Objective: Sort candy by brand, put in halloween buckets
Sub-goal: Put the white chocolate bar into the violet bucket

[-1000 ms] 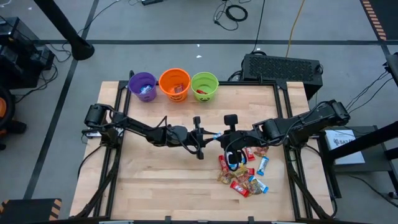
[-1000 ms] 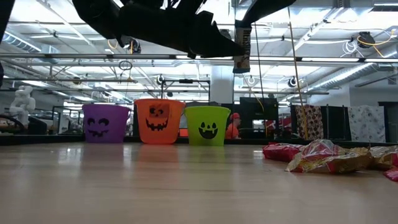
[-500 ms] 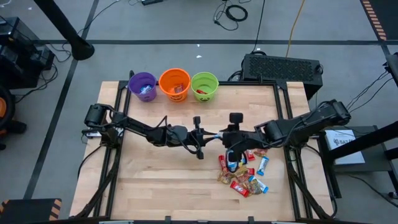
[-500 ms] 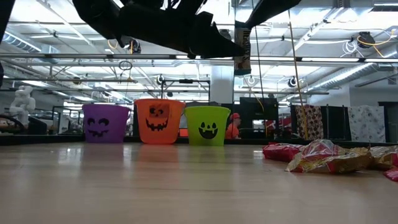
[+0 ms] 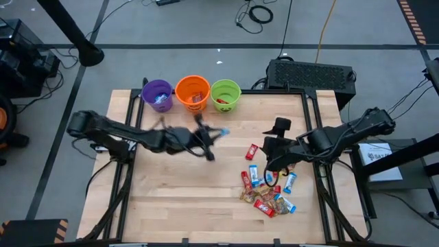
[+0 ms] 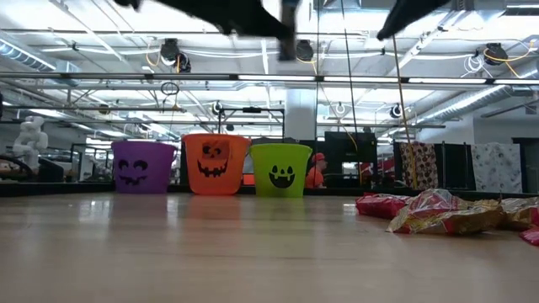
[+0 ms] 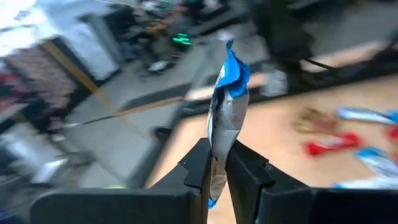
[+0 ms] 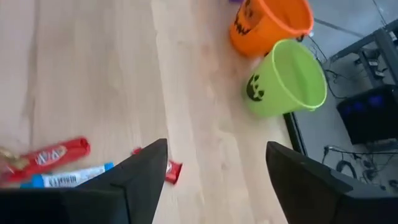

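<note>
A: The blue candy bar (image 7: 227,118) looks light and crinkly, a soft foil wrapper that bends easily. It's pinched by its lower half in the left gripper (image 7: 216,171), fingers closed tight on it, raised above the table's middle.

B: Slippery?

A: Probably; a grip across the flat body seems safer than one on the crimped end. The remaining candy (image 5: 266,189) lies heaped near the table's right front.

B: And the right gripper (image 8: 214,168)?

A: Spread wide, holding nothing, above the pile. The 3 buckets (image 5: 193,94) line the far edge.
</note>
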### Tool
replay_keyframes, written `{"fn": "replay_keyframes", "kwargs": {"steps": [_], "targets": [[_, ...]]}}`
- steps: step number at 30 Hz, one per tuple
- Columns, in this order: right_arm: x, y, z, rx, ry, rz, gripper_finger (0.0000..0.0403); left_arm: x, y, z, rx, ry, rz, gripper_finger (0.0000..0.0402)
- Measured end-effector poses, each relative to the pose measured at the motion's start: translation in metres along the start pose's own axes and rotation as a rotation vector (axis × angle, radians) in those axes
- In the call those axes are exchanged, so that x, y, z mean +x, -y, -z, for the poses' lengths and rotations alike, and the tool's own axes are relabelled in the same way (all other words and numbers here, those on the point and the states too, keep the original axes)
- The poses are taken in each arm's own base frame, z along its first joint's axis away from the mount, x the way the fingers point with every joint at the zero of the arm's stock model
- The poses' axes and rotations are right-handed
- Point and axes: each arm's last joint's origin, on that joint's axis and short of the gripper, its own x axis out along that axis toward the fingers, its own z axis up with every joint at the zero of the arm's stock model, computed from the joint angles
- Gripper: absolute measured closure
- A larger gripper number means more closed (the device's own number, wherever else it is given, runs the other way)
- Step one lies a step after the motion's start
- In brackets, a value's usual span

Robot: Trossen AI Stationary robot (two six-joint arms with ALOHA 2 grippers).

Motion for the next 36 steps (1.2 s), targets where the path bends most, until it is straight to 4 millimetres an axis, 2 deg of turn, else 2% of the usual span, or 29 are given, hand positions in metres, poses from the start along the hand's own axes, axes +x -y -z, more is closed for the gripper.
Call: {"fn": "replay_keyframes", "kwargs": {"steps": [4,7,11,15,19,27,33,36], "targets": [[0.015,-0.008,0.014,-0.078,-0.039,0.002,0.0148,-0.033,-0.046,-0.015,0.051,-0.089,-0.255,0.0356],[0.024,-0.012,0.024,-0.117,-0.069,0.009,0.0155,-0.058,-0.081,-0.016,0.064,-0.195,-0.452,0.0356],[0.03,-0.011,0.03,-0.126,-0.094,0.022,0.0166,-0.085,-0.118,-0.004,-0.014,-0.306,-0.59,0.0356],[0.032,-0.01,0.03,-0.119,-0.099,0.028,0.0178,-0.101,-0.146,0.016,-0.077,-0.439,-0.702,0.0356],[0.032,-0.009,0.029,-0.119,-0.101,0.03,0.0188,-0.104,-0.17,0.036,-0.125,-0.549,-0.762,0.0356],[0.032,-0.009,0.029,-0.14,-0.099,0.028,0.0195,-0.091,-0.204,0.089,-0.327,-0.778,-0.727,0.0356],[0.032,-0.009,0.029,-0.144,-0.097,0.028,0.0195,-0.076,-0.216,0.133,-0.394,-1.002,-0.678,0.0356],[0.032,-0.009,0.029,-0.144,-0.097,0.026,0.0195,-0.069,-0.216,0.148,-0.419,-1.068,-0.658,0.0356]]}}
